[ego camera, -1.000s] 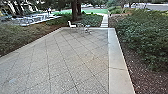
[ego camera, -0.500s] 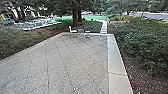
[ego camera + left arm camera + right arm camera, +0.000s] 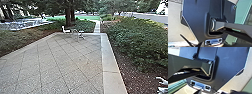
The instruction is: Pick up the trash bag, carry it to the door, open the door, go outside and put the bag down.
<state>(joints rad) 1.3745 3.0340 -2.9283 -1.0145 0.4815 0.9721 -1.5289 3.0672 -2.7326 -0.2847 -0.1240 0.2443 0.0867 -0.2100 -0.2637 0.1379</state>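
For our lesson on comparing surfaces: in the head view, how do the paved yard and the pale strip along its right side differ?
The paved yard is wide; the pale strip is narrow. Many slanting lines cross the paved yard, while the pale strip is mostly plain. The paved yard looks speckled, the pale strip smoother. Both lie flat, side by side.
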